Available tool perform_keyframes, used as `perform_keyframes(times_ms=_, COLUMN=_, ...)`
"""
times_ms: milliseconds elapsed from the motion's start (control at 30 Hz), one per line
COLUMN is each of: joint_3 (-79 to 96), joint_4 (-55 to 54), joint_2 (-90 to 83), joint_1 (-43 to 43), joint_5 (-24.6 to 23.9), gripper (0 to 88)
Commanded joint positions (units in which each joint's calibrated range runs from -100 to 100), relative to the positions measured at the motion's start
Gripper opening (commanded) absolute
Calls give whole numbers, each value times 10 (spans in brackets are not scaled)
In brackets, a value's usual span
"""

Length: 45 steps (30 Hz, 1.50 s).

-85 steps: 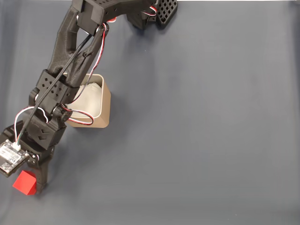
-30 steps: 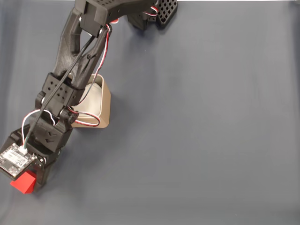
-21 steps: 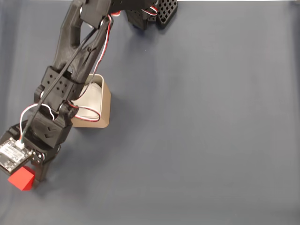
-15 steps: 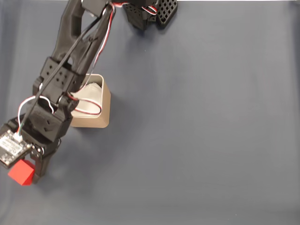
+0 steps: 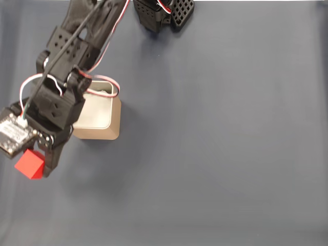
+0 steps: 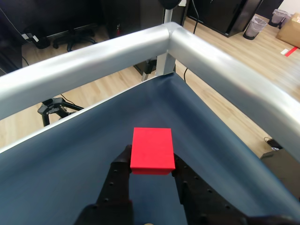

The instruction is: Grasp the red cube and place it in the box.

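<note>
The dark blue table (image 5: 220, 154) spread under me, its silver rail (image 6: 220, 61) bending round the corner in the wrist view, and my black arm (image 5: 72, 56) reached from the top of the fixed view down toward its left edge. The box (image 5: 102, 128) stood partly under my arm, its white lining open to the camera. My gripper (image 6: 151, 169) pinched the red cube (image 6: 152, 150) between both fingers, clear of the cloth and just left of and below the box in the fixed view.
</note>
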Motion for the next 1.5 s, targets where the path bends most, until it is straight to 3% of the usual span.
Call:
perform_keyframes(times_ms=0, joint_3=-10, joint_4=44, joint_2=-85, joint_1=-4, joint_5=2, gripper=75)
perform_keyframes(times_ms=667, joint_3=-22, joint_4=193, joint_2=-272, joint_1=-14, joint_5=12, gripper=74)
perform_keyframes(times_ms=1467, joint_3=180, joint_4=217, joint_2=-492, joint_1=6, joint_5=19, gripper=74)
